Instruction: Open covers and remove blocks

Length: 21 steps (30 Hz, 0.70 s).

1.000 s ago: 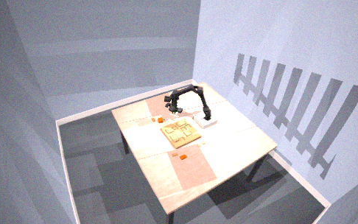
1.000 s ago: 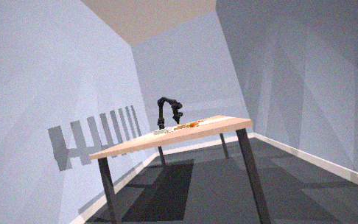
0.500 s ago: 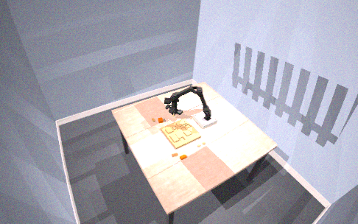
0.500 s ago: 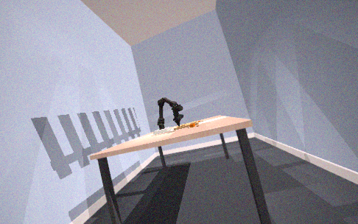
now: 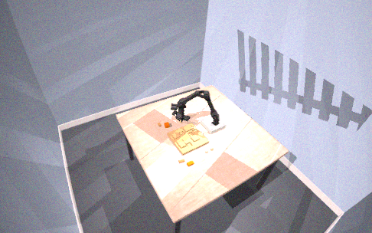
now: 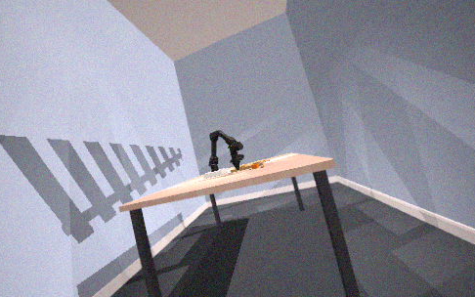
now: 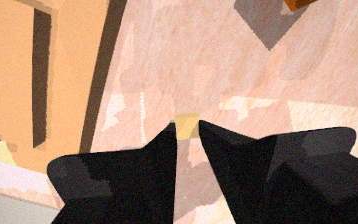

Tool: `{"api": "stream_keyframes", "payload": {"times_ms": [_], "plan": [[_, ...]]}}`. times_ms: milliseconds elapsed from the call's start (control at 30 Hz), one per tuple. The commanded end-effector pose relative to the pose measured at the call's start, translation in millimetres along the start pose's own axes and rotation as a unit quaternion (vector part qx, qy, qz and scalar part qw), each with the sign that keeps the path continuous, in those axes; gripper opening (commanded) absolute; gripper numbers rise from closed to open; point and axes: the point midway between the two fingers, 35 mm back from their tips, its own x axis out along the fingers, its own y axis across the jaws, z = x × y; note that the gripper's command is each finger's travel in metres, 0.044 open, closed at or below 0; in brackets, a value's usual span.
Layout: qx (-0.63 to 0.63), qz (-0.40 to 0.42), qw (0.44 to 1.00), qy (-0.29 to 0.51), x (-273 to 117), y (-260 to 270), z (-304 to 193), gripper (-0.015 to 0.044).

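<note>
My gripper is shut on a small pale yellow block, low over the table beside the puzzle board. The board lies flat, with several covers and recesses; the covers' exact positions are too small to tell. A dark well or slot shows in the wrist view. An orange block rests on the table beyond the board, with a small tan block near it. An orange-yellow block and a tan block lie off the board's opposite side.
Two tiny pale pieces lie on the table off the board's right corner. The arm's white base plate sits close to the board; a grey edge shows at the lower left of the wrist view. Shadows cross the table.
</note>
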Motion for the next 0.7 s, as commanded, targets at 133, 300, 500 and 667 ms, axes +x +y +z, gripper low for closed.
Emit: {"api": "stream_keyframes", "payload": {"times_ms": [133,300,500,667], "plan": [[-0.002,0.003,1.0,-0.001,11.8,2.8,-0.4,0.008],[0.0,0.001,1.0,0.001,8.6,1.7,-0.7,0.0185],[0.0,0.001,1.0,0.001,8.6,1.7,-0.7,0.0343],[0.0,0.001,1.0,0.0,4.0,1.2,-0.5,0.044]]}}
